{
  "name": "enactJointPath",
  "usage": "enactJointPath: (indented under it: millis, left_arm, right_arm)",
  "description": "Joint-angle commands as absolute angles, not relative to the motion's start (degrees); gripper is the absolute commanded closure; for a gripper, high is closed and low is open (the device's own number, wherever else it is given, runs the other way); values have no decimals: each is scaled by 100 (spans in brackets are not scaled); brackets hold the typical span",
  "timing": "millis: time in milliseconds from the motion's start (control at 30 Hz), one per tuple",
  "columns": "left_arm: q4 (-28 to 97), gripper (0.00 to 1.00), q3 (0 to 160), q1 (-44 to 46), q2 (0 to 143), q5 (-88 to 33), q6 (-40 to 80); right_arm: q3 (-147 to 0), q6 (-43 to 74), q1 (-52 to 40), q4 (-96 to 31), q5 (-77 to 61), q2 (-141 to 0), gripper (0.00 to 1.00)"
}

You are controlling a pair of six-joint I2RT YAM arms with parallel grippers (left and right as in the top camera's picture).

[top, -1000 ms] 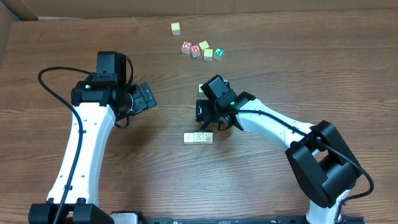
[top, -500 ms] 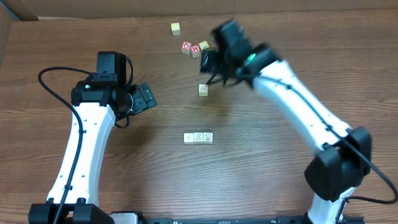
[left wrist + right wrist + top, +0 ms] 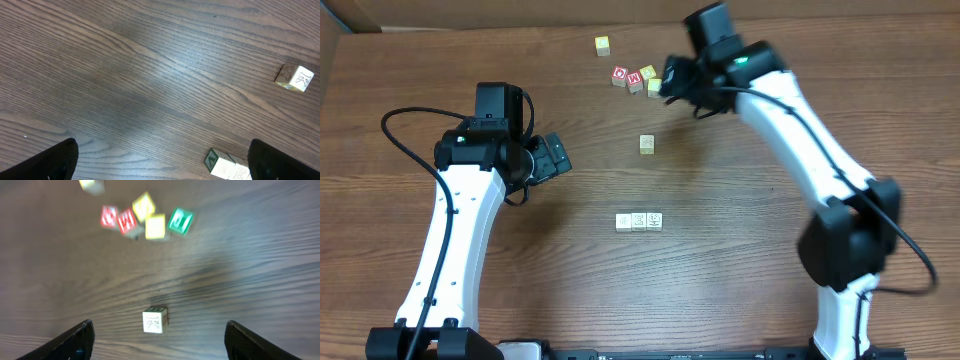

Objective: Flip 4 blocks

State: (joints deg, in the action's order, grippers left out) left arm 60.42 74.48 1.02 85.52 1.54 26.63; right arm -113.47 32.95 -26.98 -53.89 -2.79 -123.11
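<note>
Blocks (image 3: pixel 227 167) run off left wrist view's bottom.

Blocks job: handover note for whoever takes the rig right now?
Left gripper: open, empty, off to the left.
Right gripper: open, empty, raised by the coloured cubes.
Three blocks: touching row in the middle; fourth block alone beyond it.
Done: unclear which are flipped.
Left: check faces, flip the rest, likely the fourth block first.
</note>
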Motion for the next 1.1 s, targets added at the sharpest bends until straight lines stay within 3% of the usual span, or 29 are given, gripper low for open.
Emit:
enactJointPath:
  millis: [0,333,600,733,1067]
  left_arm:
    - [6040,0,7509,78,8549,167,2637]
    - [6040,0,7509,78,8549,167,2637]
    - [6040,0,7509,78,8549,167,2637]
    - [6040,0,7509,78,8549,167,2637]
    - [6040,0,7509,78,8549,167,2637]
  right_arm:
    - [-11384,3249,-3052,-5151,-346,-12818,16]
    - [-11354,3251,-3509,-4742,349,-13550,14]
    - [-11371,3253,-3444,-4897,338,-13568,46]
    - [-11367,3251,-3404,-5111,338,-13568,39]
    - [-11089,3253,-3450,-5024,357,-13568,41]
